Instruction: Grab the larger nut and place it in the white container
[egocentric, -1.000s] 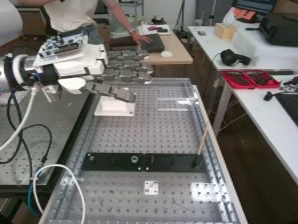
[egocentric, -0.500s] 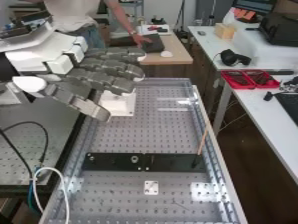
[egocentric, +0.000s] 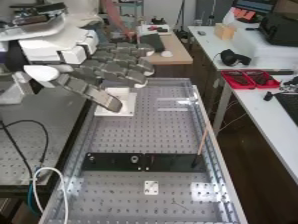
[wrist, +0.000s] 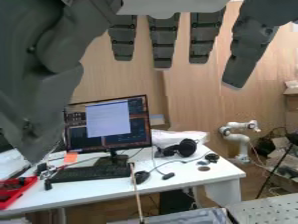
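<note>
Hanging relaxed, straight-fingered, the hand partly hides the white container — contents unclear — while red trays hold dark items.

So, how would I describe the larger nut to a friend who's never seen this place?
In the high view, find the bench dotted with small holes, then the flat black bar lying across it. Just left of the bar's middle stands the larger nut, bigger than the smaller nut near the bar's left end.
</note>
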